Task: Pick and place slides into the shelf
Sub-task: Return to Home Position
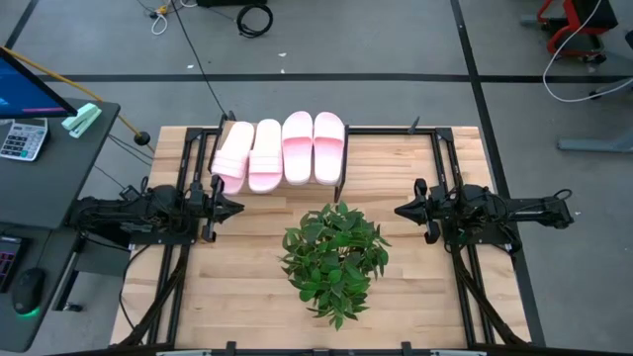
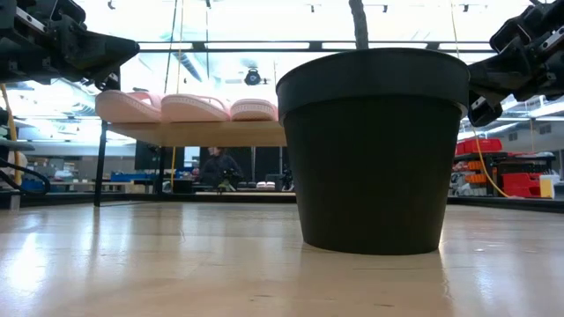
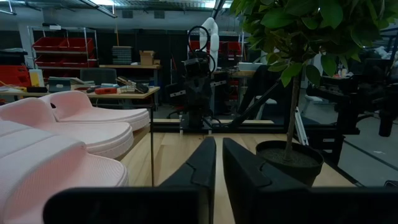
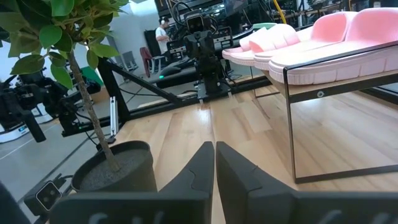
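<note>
Four pink slides (image 1: 282, 150) lie side by side on the shelf (image 2: 211, 133) at the desk's (image 1: 415, 297) far edge, the leftmost one angled. From above they cover nearly all of the shelf board. Low view: the black pot (image 2: 370, 150) of the plant (image 1: 334, 257) blocks the shelf's right end, so only three slides show. Left gripper (image 1: 237, 207) hovers just before the shelf's left end, fingers (image 3: 202, 163) nearly together and empty. Right gripper (image 1: 401, 210) hovers right of the plant, fingers (image 4: 200, 163) pressed together and empty.
</note>
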Robot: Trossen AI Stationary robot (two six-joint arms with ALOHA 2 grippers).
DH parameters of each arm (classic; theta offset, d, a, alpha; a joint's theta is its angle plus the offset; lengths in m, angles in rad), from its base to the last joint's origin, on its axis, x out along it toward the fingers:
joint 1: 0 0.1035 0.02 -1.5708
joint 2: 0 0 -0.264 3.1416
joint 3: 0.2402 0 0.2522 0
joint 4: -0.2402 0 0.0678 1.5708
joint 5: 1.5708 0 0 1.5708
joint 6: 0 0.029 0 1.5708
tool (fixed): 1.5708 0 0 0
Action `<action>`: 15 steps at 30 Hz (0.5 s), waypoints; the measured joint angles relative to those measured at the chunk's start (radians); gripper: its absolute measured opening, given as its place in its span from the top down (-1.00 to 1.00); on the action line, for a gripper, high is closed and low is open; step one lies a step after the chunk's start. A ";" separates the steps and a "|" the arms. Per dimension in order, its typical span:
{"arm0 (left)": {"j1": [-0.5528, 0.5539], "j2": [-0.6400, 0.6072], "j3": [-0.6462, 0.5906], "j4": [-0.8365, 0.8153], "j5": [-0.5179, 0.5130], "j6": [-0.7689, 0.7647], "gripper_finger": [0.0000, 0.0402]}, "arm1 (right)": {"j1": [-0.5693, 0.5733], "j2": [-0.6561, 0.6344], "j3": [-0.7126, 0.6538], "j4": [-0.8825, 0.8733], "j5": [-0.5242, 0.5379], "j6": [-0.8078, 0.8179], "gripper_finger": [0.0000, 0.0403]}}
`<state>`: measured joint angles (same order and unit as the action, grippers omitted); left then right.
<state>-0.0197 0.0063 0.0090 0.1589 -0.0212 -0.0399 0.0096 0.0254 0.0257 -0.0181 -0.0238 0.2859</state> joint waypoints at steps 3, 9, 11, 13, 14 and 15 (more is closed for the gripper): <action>0.000 0.000 0.000 0.000 0.000 0.000 0.86 | 0.000 0.000 0.000 0.000 0.000 0.000 0.88; 0.000 0.000 0.000 0.000 0.000 0.000 0.89 | 0.000 0.000 0.000 0.000 0.000 0.000 0.88; 0.000 0.000 0.000 0.000 0.000 0.000 0.88 | 0.000 0.000 0.000 0.000 0.000 0.000 0.88; 0.000 0.000 0.000 0.000 0.000 0.000 0.87 | 0.000 0.000 0.000 0.000 0.000 0.000 0.88; 0.000 0.000 0.000 0.000 0.000 0.000 0.86 | 0.000 0.000 0.000 0.000 0.000 0.000 0.88; 0.000 0.000 0.000 0.000 0.000 0.000 0.85 | 0.000 0.000 0.000 0.000 0.000 0.000 0.89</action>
<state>-0.0200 0.0063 0.0090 0.1589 -0.0212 -0.0396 0.0097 0.0254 0.0257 -0.0181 -0.0238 0.2859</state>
